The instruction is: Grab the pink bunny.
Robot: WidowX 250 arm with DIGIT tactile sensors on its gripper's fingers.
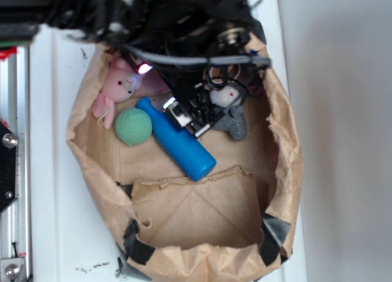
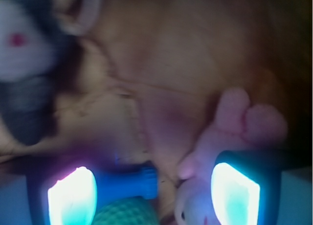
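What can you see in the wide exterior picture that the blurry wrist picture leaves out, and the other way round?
Only the exterior view shows the whole brown paper bag with its taped corners, and the arm above.

Only the wrist view shows the two glowing fingertips up close, spread apart.

Both show the pink bunny, green ball, blue cylinder and grey plush animal.

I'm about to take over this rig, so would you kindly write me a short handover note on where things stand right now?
Gripper: open, holding nothing, down inside the brown paper bag.
Pink bunny: lies at the bag's upper left in the exterior view, next to the green ball. In the wrist view it sits by the right-hand finger, partly between the fingers but not centred.
Also in the bag: blue cylinder and grey plush animal.
Done: approach into the bag.
Left: centre over the bunny, close on it and lift it out.
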